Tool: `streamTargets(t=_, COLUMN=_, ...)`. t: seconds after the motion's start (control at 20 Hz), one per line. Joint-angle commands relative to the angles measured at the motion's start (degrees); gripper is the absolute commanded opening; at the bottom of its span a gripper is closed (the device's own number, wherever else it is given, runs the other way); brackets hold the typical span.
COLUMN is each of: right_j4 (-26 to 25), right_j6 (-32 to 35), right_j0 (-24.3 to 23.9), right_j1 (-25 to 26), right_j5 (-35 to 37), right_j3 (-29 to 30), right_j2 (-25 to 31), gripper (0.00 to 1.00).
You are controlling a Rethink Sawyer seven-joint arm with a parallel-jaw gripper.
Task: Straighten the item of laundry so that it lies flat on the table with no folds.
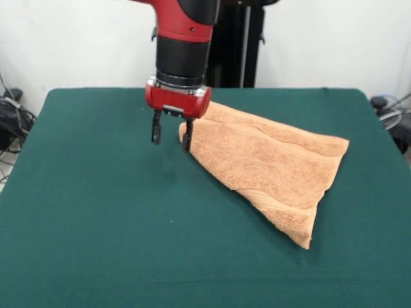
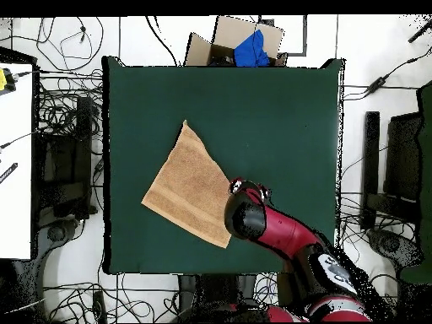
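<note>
Towel (image 1: 273,170) on table (image 1: 96,224) looks folded over, a tapered wedge: not flat yet. Gripper (image 1: 171,136) at towel's narrow end, jaws apart, empty. Unfolding remains.

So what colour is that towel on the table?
Light orange-tan, the towel; clearest in the front view.

Towel (image 1: 270,170) looks like rough looped terry cloth, table (image 1: 96,224) top matt green felt, arm (image 1: 183,25) shell glossy red plastic.

Orange-tan towel (image 1: 273,170) on green worktop (image 1: 96,224)

It lies folded into a tapering wedge, rippled lengthwise, border band near its wide end.
</note>
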Motion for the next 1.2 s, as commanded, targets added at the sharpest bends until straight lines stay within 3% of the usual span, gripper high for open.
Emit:
streamTargets(t=0.05, right_j4=-0.96, right_j6=12.58, right_j0=0.14, right_j1=2.5, right_j5=-1.96, right_j3=2.81, right_j2=6.61, gripper=1.0)
streamTargets(t=1.2, right_j4=0.76, right_j6=12.27, right_j0=-1.67, right_j1=5.61, right_j5=0.81, right_j3=1.23, right_j2=8.11, gripper=1.0)
